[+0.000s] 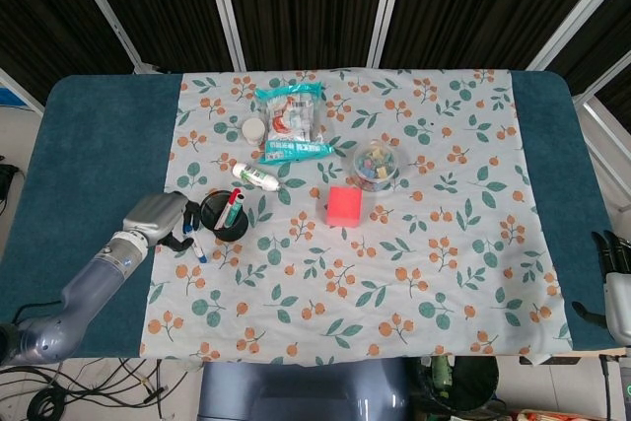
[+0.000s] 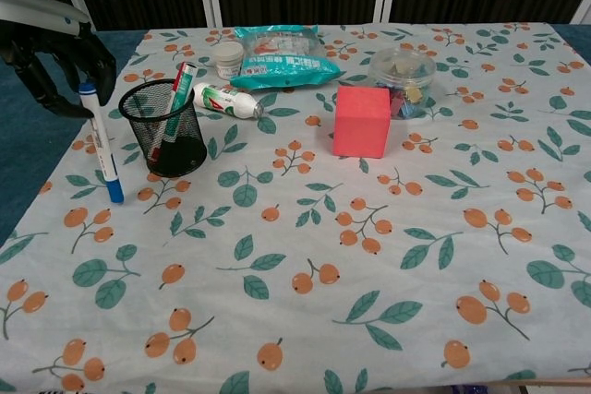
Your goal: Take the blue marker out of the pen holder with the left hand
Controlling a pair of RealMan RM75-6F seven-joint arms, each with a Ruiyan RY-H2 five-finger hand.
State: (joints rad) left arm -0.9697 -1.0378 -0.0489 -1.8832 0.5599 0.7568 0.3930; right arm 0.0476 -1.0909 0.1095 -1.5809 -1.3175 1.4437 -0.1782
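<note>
Extraction done: left hand grips blue marker upright beside pen holder; next, lower and release on table

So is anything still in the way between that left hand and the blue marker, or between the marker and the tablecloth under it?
Nothing visible. The left hand already holds the blue marker by its top, outside and to the left of the pen holder. The marker hangs nearly upright, and only bare tablecloth lies under its blue tip.
</note>
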